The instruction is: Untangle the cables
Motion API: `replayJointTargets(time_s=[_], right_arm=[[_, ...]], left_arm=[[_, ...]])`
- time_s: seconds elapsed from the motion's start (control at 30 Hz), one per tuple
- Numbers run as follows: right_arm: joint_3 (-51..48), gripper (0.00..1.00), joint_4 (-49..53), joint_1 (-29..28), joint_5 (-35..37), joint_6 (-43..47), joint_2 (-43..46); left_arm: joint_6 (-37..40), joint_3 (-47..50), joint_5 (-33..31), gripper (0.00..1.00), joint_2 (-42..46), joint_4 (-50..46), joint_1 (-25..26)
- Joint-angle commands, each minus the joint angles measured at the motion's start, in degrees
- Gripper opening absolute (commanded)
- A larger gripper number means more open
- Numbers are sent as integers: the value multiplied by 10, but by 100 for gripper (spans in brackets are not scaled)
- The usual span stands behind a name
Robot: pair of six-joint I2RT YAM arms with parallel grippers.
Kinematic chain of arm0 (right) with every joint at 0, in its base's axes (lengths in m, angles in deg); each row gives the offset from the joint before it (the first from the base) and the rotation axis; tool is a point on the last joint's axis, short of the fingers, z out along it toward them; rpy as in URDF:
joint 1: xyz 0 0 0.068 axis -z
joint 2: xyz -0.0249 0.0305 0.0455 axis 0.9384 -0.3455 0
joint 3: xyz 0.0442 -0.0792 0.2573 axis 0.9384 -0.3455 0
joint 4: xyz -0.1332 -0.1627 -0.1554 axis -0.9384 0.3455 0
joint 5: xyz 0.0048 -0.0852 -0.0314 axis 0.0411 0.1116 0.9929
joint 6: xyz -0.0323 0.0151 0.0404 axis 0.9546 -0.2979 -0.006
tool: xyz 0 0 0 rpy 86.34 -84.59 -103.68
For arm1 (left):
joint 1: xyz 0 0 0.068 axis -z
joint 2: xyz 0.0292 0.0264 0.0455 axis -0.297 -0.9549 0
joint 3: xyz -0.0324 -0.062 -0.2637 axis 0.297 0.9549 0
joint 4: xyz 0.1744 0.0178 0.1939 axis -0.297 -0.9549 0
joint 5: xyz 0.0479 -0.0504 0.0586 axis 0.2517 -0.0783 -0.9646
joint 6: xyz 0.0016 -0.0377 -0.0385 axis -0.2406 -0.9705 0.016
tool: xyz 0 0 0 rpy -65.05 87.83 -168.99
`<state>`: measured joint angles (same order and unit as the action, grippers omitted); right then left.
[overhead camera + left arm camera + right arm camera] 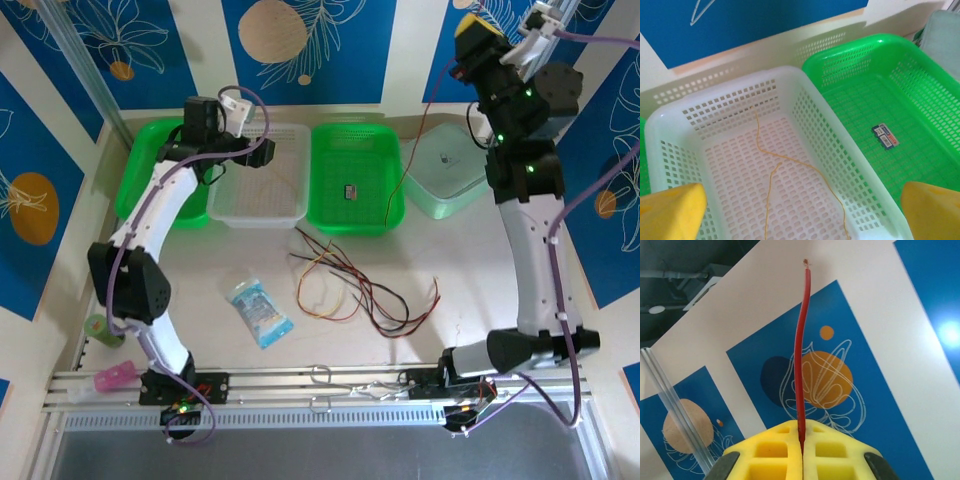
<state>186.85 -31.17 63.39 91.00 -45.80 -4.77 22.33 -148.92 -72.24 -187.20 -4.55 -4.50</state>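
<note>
Left tool (801, 214) spread wide, empty, above white basket (670, 125); right tool (801, 455) raised high, pinching red cable (800, 350).

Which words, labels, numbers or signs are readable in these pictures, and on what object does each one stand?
No text is readable in any view.
Small label lying in the green basket: printed, but too blurred to read.
Blue packet on the table: any print is too small to read.
</note>
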Motion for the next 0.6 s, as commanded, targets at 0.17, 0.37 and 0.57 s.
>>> replayJointTargets(time_s=[0.17, 0.37, 0.57], right_arm=[[134, 0, -46, -30, -7, 19, -127], [208, 0, 48, -59, 51, 116, -238], [73, 0, 83, -105, 135, 176, -296]], left_arm=[[-12, 199, 19, 100, 117, 106, 0], [-38, 294, 14, 99, 164, 137, 2], [-56, 344, 14, 99, 196, 154, 5]])
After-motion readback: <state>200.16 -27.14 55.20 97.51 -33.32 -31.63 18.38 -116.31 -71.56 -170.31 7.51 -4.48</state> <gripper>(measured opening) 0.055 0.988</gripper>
